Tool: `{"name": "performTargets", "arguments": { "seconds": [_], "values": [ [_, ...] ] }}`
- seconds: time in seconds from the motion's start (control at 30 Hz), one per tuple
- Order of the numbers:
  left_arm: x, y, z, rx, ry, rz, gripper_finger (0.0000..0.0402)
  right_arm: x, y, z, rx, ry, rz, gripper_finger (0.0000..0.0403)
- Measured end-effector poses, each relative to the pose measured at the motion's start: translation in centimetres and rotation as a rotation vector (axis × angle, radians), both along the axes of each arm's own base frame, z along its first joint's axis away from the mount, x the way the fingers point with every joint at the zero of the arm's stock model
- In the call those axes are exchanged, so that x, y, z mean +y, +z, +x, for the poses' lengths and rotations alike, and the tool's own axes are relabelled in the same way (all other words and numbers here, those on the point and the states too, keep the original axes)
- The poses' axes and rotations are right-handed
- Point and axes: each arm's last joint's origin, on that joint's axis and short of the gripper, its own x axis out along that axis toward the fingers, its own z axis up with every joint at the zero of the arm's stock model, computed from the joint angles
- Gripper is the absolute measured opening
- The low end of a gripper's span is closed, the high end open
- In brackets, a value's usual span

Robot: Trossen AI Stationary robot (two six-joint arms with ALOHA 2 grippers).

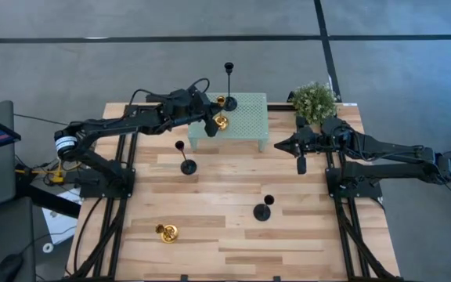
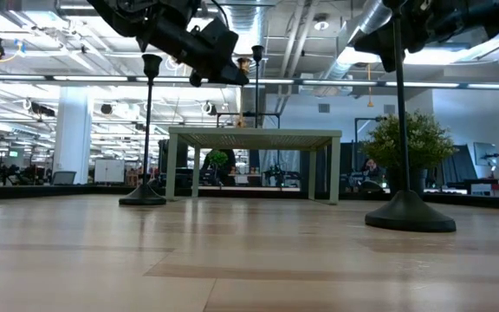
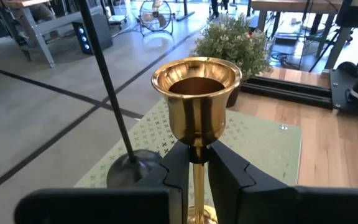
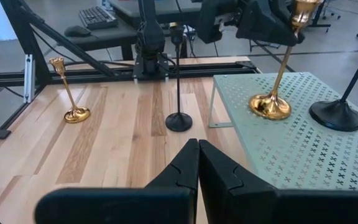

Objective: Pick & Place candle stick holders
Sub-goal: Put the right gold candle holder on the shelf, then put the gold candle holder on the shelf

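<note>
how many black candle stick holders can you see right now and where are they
3. One black holder stands on the green stand; one on the table near the left arm; one toward the table's front centre. None seem hidden.

Two holders (image 1: 224, 110) on small table (image 1: 249, 129), three on tabletop (image 1: 233, 235), plant (image 1: 313, 100) right

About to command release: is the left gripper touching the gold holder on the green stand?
Touching. In the left wrist view the left gripper has both fingers closed against the stem of the gold holder, no gap either side.
</note>
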Motion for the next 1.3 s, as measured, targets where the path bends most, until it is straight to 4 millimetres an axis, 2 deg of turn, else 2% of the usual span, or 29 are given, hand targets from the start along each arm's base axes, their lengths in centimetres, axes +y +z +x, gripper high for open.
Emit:
{"name": "performTargets", "arguments": {
  "seconds": [0.27,0.53,0.97,1.3],
  "values": [
    [0.0,-0.1,0.1,-0.001,0.004,-0.009,0.0065,0.0,-0.1,0.0,0.006,0.0,0.002,0.0001],
    [0.3,-0.1,-0.1,-0.01,0.099,-0.021,0.0102,0.0,-0.1,0.0,0.006,0.0,0.002,0.0001],
    [0.3,-0.1,-0.1,-0.022,0.1,-0.04,0.0188,0.0,-0.1,0.0,0.007,0.0,0.001,0.0001],
    [-0.4,1.0,-1.6,-0.011,0.1,-0.045,0.0243,0.0,-0.1,0.0,0.011,0.001,0.001,0.0001]
  ]
}}
